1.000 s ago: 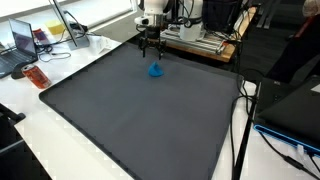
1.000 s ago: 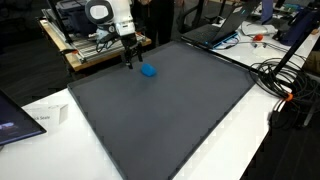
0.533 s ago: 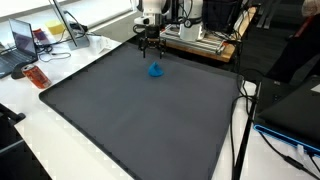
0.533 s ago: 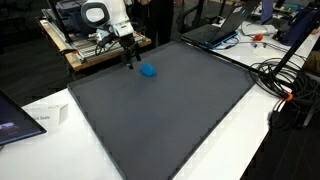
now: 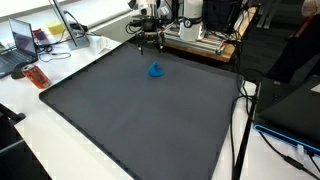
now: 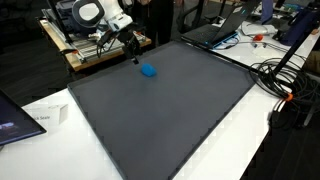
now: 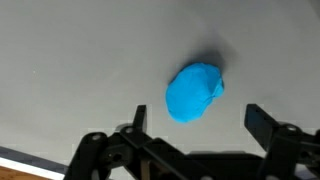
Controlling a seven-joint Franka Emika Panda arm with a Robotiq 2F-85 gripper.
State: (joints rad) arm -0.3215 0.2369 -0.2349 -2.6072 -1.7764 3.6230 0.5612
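A small blue lump (image 5: 155, 70) (image 6: 148, 70) lies on the dark grey mat (image 5: 140, 125) (image 6: 170, 115), near its far edge. My gripper (image 5: 144, 42) (image 6: 133, 52) hangs above and a little behind it, apart from it. In the wrist view the blue lump (image 7: 194, 92) sits on the mat just ahead of the gripper (image 7: 196, 112). The two black fingers stand wide to either side of the lump, open, with nothing held between them.
A metal rack (image 5: 200, 38) stands just behind the mat's far edge, close to the arm. A laptop (image 5: 22, 40) and a red object (image 5: 36, 76) sit off one side. Cables (image 6: 285, 80) and another laptop (image 6: 215, 30) lie beside the mat. A white box (image 6: 45, 117) rests on the white table.
The gripper has risen. Its fingers have stayed open, and the lump has not moved.
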